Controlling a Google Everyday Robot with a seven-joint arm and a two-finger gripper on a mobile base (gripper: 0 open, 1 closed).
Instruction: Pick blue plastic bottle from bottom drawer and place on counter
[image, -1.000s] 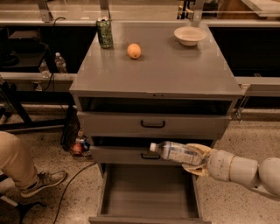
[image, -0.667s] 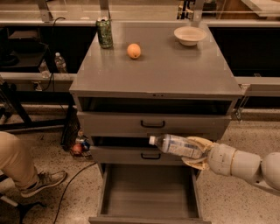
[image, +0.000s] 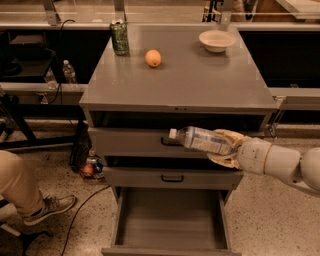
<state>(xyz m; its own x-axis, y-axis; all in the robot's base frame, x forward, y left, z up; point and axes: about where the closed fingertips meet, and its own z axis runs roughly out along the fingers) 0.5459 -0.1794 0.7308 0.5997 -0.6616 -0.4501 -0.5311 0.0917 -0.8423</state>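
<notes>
My gripper (image: 225, 148) comes in from the right on a white arm and is shut on the blue plastic bottle (image: 198, 139). The bottle lies on its side, white cap pointing left, held in the air in front of the upper grey drawers, well above the bottom drawer. The bottom drawer (image: 170, 220) is pulled out below, its flat grey floor bare. The counter (image: 185, 75) is the broad grey top of the cabinet, above and behind the bottle.
On the counter stand a green drink can (image: 119, 36) at the back left, an orange fruit (image: 153, 58) next to it, and a white bowl (image: 216, 40) at the back right. A person's leg and shoe (image: 30, 195) are at the lower left. Cables lie on the floor.
My gripper has lifted the bottle from just above the bottom drawer up to the level of the top drawer front. Everything else has stayed put.
</notes>
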